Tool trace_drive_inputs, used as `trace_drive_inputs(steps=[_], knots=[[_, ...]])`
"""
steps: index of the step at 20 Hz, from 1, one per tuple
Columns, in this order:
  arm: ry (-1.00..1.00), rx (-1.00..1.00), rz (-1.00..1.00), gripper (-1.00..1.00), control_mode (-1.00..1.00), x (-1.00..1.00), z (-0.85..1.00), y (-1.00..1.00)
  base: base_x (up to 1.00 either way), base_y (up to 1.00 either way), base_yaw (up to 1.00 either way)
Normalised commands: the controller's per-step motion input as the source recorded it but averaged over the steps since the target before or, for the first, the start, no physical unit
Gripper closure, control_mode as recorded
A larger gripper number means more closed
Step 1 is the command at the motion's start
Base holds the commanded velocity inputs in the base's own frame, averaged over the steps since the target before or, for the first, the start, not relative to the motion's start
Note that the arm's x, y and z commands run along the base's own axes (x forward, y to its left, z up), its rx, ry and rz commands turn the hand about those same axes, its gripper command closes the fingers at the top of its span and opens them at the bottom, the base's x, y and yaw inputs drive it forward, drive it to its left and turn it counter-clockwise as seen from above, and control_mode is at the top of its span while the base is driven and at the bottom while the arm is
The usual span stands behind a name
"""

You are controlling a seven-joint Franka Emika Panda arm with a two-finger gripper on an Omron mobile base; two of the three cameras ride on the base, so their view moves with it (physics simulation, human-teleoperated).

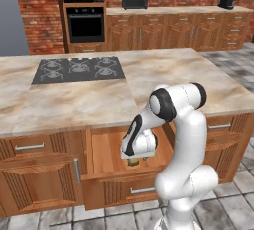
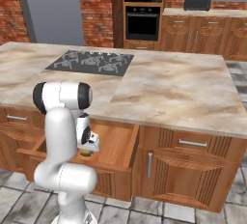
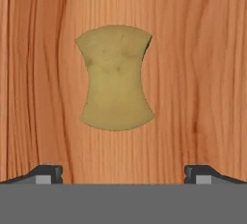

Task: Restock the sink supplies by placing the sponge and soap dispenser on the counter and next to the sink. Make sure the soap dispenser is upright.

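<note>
Sponge [image 3: 115,78] flat on wooden floor of open drawer [image 1: 106,150], fingers [image 3: 48,174] spread above

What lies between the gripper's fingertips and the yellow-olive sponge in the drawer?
Nothing: in the hand view, bare wooden drawer floor separates the open gripper from the yellow-olive pinched-middle sponge.

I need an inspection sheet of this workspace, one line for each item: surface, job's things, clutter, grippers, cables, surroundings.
Surface: marbled island worktop with a black hob; below it an open wooden drawer.
Job's things: sponge lies flat on the drawer floor; soap dispenser, nothing seen.
Clutter: nothing seen.
Grippers: gripper open, above the sponge, fingertips wide apart and not touching it.
Cables: nothing seen.
Surroundings: brick wall, built-in oven, rear counter with dark appliances, tiled floor.
</note>
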Motion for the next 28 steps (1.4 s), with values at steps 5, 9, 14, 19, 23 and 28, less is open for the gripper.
trace_drive_inputs(steps=[5, 9, 14, 19, 23, 28], knots=[[0.00, 0.00, 0.00, -1.00, -1.00, 0.36, -0.21, 0.00, 0.00, 0.00, 0.00], [0.00, 0.00, 0.00, -1.00, -1.00, 0.35, -0.07, 0.01, 0.00, 0.00, 0.00], [0.00, -0.01, 0.00, -1.00, -1.00, 0.32, -0.12, 0.10, 0.00, 0.00, 0.00], [0.00, -0.02, 0.00, -1.00, -1.00, 0.18, -0.24, 0.06, 0.00, 0.00, 0.00], [0.00, -0.02, 0.00, -1.00, -1.00, 0.08, -0.34, 0.04, 0.00, 0.00, 0.00], [0.00, 0.00, 0.00, 1.00, -1.00, -0.01, -0.38, 0.00, 0.00, 0.00, 0.00]])
